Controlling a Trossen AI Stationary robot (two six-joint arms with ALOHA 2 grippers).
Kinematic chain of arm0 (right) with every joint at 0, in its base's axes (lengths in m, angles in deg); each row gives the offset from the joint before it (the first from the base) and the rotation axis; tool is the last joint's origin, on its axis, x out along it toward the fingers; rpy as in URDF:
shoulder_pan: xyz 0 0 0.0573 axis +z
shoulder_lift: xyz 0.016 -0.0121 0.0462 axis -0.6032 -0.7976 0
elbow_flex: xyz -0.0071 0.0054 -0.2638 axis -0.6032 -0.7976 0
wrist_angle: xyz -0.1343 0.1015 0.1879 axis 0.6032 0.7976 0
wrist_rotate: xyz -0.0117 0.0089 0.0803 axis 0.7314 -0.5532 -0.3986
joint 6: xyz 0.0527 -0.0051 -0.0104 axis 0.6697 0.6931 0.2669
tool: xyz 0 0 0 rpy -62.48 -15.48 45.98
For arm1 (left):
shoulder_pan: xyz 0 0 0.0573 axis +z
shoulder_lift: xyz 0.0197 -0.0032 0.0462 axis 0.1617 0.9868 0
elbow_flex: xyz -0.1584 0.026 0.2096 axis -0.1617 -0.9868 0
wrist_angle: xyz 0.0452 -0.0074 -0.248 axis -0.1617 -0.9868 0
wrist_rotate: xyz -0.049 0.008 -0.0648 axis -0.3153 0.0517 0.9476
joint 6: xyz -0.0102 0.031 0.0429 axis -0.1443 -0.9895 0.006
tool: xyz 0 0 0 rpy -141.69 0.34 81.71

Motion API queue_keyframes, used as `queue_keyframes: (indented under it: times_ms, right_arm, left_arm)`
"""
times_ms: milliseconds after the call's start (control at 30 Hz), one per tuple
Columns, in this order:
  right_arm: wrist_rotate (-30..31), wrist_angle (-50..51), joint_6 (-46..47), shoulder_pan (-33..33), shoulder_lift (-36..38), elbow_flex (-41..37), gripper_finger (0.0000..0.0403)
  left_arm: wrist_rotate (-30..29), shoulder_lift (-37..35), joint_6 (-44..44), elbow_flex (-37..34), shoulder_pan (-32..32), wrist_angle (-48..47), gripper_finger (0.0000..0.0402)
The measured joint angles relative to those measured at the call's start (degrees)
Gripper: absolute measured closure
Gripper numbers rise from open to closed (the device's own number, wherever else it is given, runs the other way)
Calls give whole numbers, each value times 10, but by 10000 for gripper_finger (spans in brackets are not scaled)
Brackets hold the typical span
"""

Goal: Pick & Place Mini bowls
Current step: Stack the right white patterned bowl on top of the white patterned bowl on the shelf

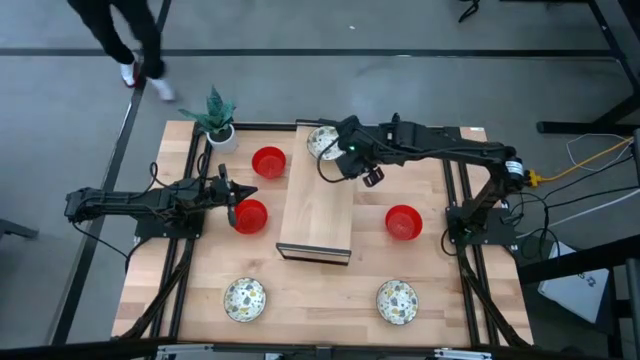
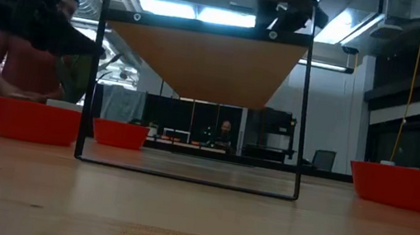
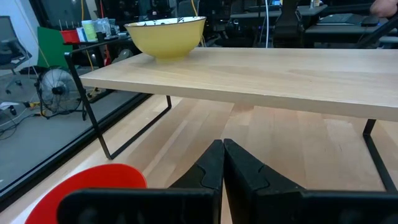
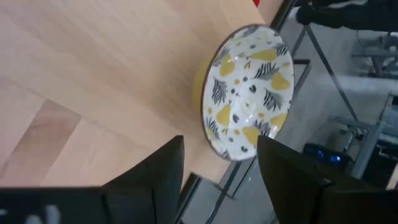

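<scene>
Pale wood is covering the worktop [image 1: 320, 290], and a raised wooden shelf [image 1: 318, 215] is standing across its middle. On the shelf's far end a patterned bowl [image 4: 249, 90] is sitting upright, cream inside, yellow outside. The right gripper [image 4: 217, 165] is hovering just beside it with its fingers partly open and holding nothing. The left gripper [image 3: 224, 165] is waiting at the left beside a red bowl [image 1: 250, 216], fingers pressed together and empty. Two more red bowls [image 1: 268, 162] and two patterned ones [image 1: 244, 298] are lying about the worktop. These bowls are looking rigid, glossy and probably slippery, perhaps chippable; pinching the thin rim, one finger inside, seems safest.
</scene>
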Motion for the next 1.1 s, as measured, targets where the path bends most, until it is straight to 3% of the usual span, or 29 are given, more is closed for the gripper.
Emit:
queue_keyframes:
  times_ms: [300, 767, 1100]
  right_arm:
    - [54, 51, 48, 24, 24, 0, 202]
    - [30, 162, 154, 77, 65, 0, 202]
    - [-99, 215, 274, 158, 69, 0, 202]
  left_arm:
    - [0, 0, 0, 0, 0, 0, 398]
    - [0, 0, 0, 0, 0, 0, 398]
    - [0, 0, 0, 0, 0, 0, 398]
